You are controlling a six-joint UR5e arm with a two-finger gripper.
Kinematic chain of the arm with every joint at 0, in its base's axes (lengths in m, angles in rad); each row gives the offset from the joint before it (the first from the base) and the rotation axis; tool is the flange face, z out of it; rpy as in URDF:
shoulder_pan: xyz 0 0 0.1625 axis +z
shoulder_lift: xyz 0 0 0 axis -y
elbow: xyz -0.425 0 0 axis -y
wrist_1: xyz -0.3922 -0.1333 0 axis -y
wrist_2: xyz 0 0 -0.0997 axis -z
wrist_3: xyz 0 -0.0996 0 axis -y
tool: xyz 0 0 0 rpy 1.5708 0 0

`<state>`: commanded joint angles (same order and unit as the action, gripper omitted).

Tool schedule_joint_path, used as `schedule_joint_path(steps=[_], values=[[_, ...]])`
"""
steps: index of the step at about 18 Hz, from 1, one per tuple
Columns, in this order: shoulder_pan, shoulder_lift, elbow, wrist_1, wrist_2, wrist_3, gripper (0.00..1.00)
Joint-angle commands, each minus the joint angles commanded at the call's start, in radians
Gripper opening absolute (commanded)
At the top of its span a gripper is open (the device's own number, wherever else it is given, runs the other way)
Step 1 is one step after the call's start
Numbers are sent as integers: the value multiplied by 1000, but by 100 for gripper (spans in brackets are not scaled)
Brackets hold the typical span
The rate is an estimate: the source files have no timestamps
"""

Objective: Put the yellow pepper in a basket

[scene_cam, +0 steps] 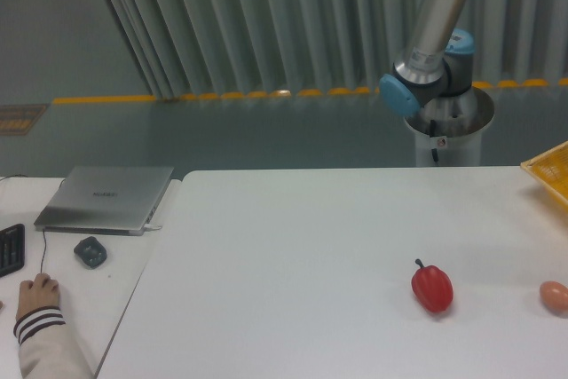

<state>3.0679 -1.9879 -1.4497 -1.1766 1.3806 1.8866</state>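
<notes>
Yellow basket [552, 173] is showing only its corner; pepper and gripper are sitting out of frame, so you are judging grip blind.
</notes>
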Motion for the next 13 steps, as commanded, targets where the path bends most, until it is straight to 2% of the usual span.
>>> schedule_joint_path(steps=[2,5,6,10,13], values=[[21,-15,12,-2,-2,34,30],[55,-17,8,-2,-58,81,80],[66,-15,2,0,-83,89,100],[88,24,-46,2,-84,193,100],[111,70,-93,0,-26,291,100]])
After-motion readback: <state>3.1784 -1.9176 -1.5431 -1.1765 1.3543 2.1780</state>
